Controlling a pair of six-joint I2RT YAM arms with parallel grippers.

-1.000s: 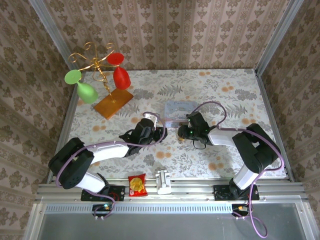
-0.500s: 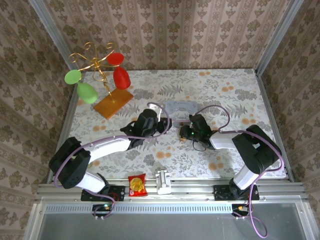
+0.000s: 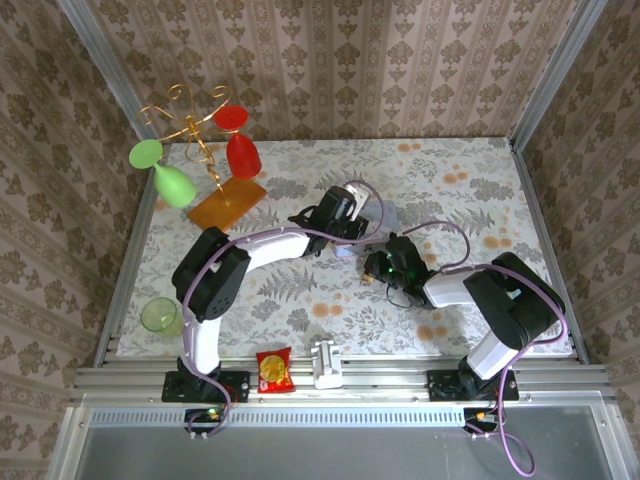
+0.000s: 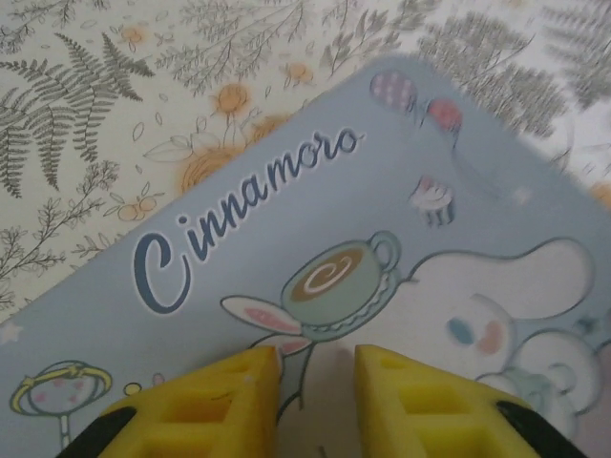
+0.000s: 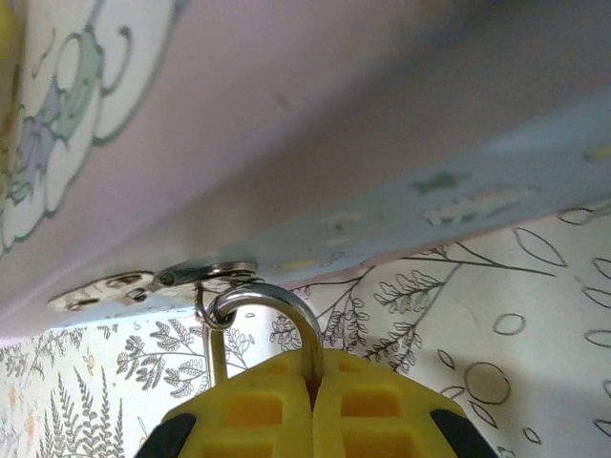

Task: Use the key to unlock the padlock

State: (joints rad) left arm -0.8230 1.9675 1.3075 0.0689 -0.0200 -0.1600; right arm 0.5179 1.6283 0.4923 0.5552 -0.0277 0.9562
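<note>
Padlock [image 5: 272, 289]: only the silver shackle shows, its arch rising at 12 o'clock from between the yellow fingers; body hidden inside the grip. The shackle passes through a small metal ring [image 5: 205, 274] on the tin's lower edge. I cannot tell whether it is locked.

Right gripper [image 5: 313, 367]: fingers pressed together, clamped on the padlock. From overhead the right gripper [image 3: 372, 266] lies at about 6 o'clock from the tin, near table centre.

Tin [image 4: 430, 286]: pale blue, flat lid with a cartoon teacup and the lettering "Cinnamoro". In the right wrist view its side wall [image 5: 382, 114] leans over the fingers.

Left gripper [image 4: 318, 363]: fingers a narrow gap apart, nothing between them, tips over the lid. Overhead, it reaches in from 9 o'clock [image 3: 345, 213].

Floral table [image 3: 450, 180]. Gold wire stand [image 3: 200, 140] on the table, in its 10 o'clock corner, carrying a red glass [image 3: 243, 155] and a green glass [image 3: 175, 183]. Green cup [image 3: 160, 315] at 8 o'clock. Red packet [image 3: 274, 370] at 6 o'clock on the near rail.
</note>
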